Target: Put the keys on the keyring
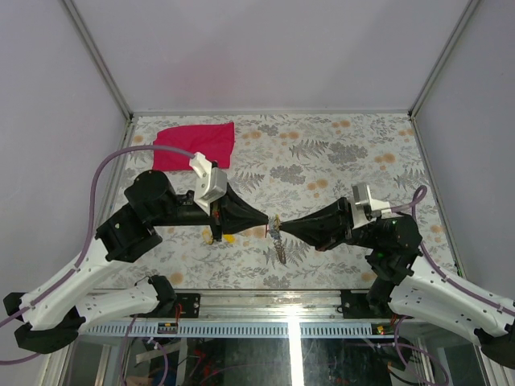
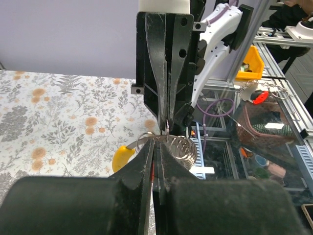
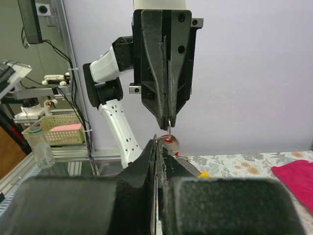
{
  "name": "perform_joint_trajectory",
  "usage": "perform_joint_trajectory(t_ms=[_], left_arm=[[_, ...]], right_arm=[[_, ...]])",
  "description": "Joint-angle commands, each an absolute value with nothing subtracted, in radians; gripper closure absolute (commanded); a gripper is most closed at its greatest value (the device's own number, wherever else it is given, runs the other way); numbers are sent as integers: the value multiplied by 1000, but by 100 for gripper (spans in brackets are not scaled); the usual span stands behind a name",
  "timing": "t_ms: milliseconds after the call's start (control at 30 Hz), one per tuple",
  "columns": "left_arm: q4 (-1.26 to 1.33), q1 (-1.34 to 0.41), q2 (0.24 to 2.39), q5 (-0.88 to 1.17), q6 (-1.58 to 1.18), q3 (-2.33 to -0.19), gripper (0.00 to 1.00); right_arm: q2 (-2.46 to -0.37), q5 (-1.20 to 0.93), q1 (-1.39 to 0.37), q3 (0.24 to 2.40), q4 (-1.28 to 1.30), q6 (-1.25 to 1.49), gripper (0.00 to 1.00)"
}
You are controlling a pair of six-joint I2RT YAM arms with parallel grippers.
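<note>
1. At the keyring (image 1: pixel 278 244), you had the left gripper (image 1: pixel 264 221) and right gripper (image 1: pixel 283 226) meeting tip to tip while it dangled between them, likely steadying it for threading.
2. Both were pinched shut; on what, you couldn't tell.
3. Just beside the keyring sat a yellow key (image 2: pixel 122 157).

Glossy metal keyring (image 2: pixel 182 148), plastic key head (image 2: pixel 122 158), matt red cloth (image 1: pixel 197 145)

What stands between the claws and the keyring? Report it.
Nothing visible. The left claw and right claw, both shut, meet tip to tip above the table, with the keyring hanging right at their tips. The red cloth lies far back, well clear.
</note>
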State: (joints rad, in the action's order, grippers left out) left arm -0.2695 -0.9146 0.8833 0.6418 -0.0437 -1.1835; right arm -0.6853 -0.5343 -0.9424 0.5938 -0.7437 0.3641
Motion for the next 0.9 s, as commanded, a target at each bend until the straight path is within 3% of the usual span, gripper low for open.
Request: perform_joint_trajectory(t_ms=[0, 867], left_arm=[[-182, -918, 876, 581, 4, -1232, 100], [-198, -918, 896, 653, 26, -1268, 100]], right_arm=[[-724, -508, -946, 663, -886, 456, 100], [-778, -444, -945, 669, -950, 519, 100]])
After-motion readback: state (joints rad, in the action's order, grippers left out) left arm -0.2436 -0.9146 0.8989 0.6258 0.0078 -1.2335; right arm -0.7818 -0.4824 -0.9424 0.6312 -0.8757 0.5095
